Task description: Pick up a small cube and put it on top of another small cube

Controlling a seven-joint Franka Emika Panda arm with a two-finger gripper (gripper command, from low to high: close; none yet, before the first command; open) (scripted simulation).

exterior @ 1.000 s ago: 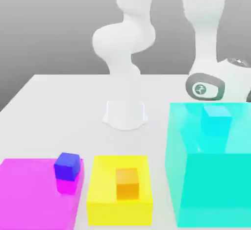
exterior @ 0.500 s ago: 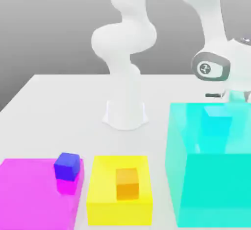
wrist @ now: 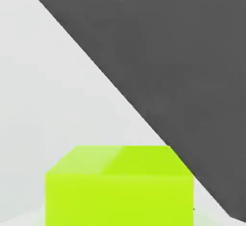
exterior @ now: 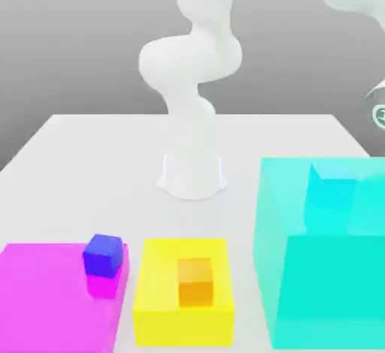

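Observation:
A lime-green small cube (wrist: 119, 184) sits very close in the hand view, with white table and dark background beyond it. My gripper is shut on this cube. In the exterior view the arm's wrist (exterior: 378, 107) is raised at the far right edge, above and behind the large cyan block (exterior: 323, 269). A small blue cube (exterior: 103, 254) rests on a magenta slab (exterior: 45, 299) at the exterior view's left. On a yellow block (exterior: 154, 299) in the middle lies a small orange cube (exterior: 196, 281). A small cyan cube (exterior: 332, 182) sits on top of the cyan block.
The arm's white base (exterior: 192, 175) stands at the table's centre, behind the coloured blocks. The tall cyan block is the highest obstacle, at the exterior view's right. Open white tabletop (exterior: 90, 164) lies behind the magenta slab and the yellow block.
The hand has risen from low behind the cyan block and swung toward the exterior view's right edge. The cubes on the slab and blocks have not moved.

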